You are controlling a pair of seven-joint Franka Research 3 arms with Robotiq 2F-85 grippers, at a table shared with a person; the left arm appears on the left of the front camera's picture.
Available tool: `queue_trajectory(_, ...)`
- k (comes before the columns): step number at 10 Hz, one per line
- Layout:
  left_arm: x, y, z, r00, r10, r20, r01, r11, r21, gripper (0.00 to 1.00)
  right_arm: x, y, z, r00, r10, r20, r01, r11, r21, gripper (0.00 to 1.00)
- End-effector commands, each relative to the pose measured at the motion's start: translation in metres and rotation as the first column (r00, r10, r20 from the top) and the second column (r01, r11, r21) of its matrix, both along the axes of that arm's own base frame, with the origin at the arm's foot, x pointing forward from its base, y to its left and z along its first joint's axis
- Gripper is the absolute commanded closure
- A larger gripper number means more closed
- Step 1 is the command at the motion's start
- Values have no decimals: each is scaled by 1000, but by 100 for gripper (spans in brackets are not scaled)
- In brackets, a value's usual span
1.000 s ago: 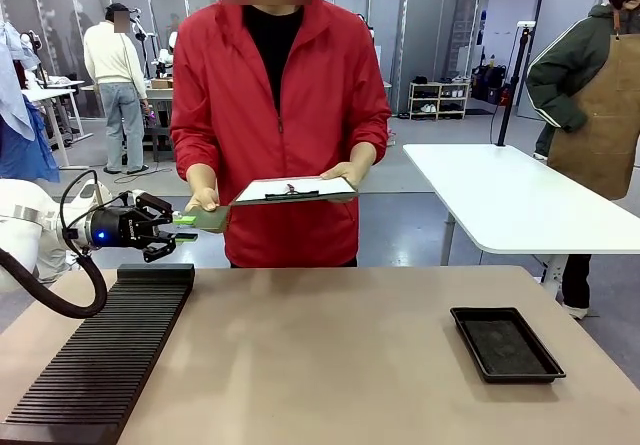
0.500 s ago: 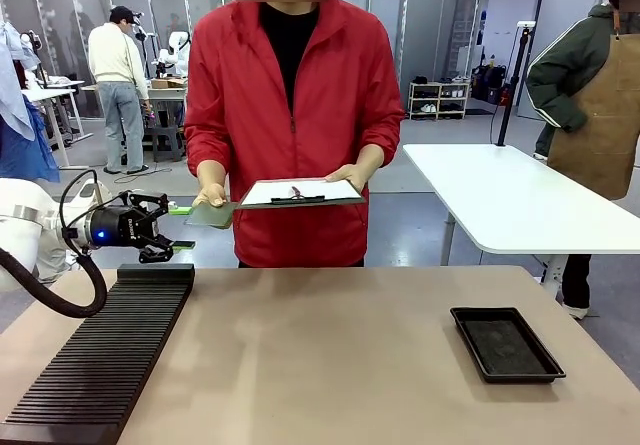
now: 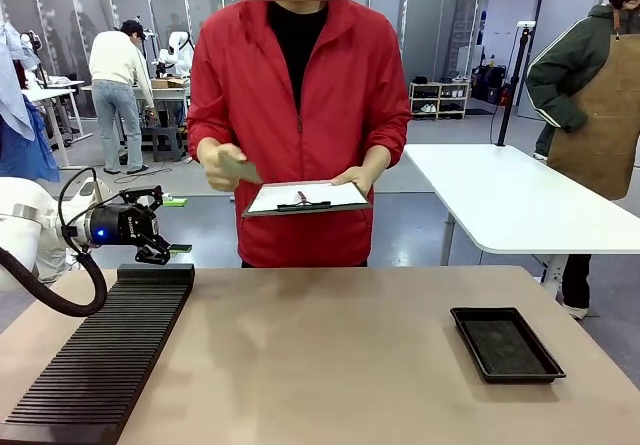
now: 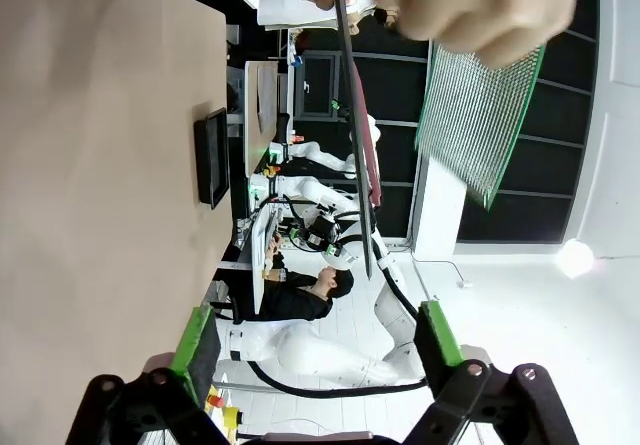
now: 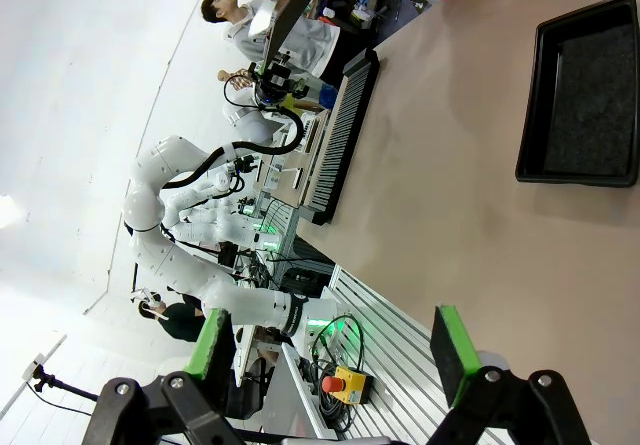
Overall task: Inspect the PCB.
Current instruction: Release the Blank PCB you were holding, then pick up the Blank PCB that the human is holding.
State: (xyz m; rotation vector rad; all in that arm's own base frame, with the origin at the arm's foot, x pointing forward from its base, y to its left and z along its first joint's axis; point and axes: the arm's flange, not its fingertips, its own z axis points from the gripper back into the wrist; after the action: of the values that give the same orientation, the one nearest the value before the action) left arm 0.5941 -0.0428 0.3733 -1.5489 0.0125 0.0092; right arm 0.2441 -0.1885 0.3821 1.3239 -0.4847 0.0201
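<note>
A: What sort of room is it?

B: A big workshop hall, with a tan table (image 3: 330,385) in front. A long black ribbed rack (image 3: 100,365) lies along its near left side and a shallow black rectangular tray (image 3: 505,345) sits near right. A person in a red jacket (image 3: 300,95) stands at the far edge.

A: Where is the small green circuit board, the PCB (image 3: 241,170)?

B: In the person's hand (image 3: 217,157), the one on the left of the scene. It is raised in front of the chest and tilted, just above the left end of a white-paper clipboard (image 3: 305,197) that the other hand holds level. The left wrist view shows its pale, dotted face with a green edge, pinched at one corner by the fingers.

A: Does the robot have hold of it?

B: No. The left gripper (image 3: 177,226) hangs over the far end of the rack, pointing right, with its green pads spread wide and nothing between them. The board is well apart from it, higher and to the right.

A: And the other arm?

B: In its own wrist view the right gripper (image 5: 330,350) is also spread wide and empty, above the table, with the tray beyond it.
</note>
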Motion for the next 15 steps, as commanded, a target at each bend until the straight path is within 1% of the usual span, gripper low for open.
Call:
queue_trajectory(1,-3,2,7,1000,4,7,-5,999,54,0,-1,0,2,1000,-1,9,0,1000,9,0)
queue_trajectory(2,0,0,0,1000,0,0,0,1000,0,0,-1,0,2,1000,-1,9,0,1000,9,0)
queue_trajectory(14,0,1,-1,1000,1,0,-1,1000,7,0,-1,0,2,1000,-1,9,0,1000,9,0)
queue_trajectory(15,-23,8,6,998,-63,-12,63,998,12,0,-1,0,2,1000,-1,9,0,1000,9,0)
